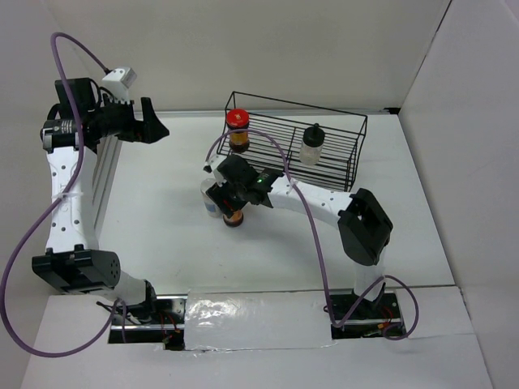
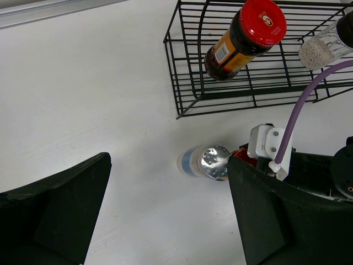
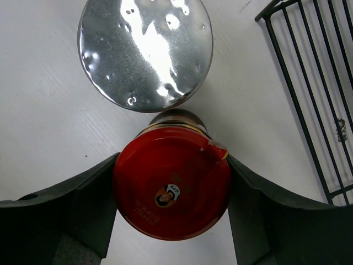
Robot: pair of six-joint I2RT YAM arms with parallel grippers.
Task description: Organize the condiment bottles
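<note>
My right gripper (image 1: 232,199) (image 3: 172,185) is shut on a red-capped jar (image 1: 233,219) (image 3: 172,182) of brown sauce that stands on the white table; both fingers press the sides of its cap. Touching it on the left stands the pale, shiny-capped jar with a blue label (image 1: 209,199) (image 2: 205,162) (image 3: 145,52). A second red-capped jar (image 1: 237,128) (image 2: 245,38) stands at the left end of the black wire basket (image 1: 355,150) (image 2: 182,83). The whitish bottle with a black cap (image 1: 311,144) (image 2: 322,47) stands further right in it. My left gripper (image 1: 154,120) (image 2: 165,221) hangs open at the far left, holding nothing.
The basket's corner (image 3: 309,110) lies behind the held jar. A white wall closes the back and right of the table. The right arm's purple cable (image 1: 284,162) loops over the basket's front. A metal rail (image 1: 101,186) runs along the left side.
</note>
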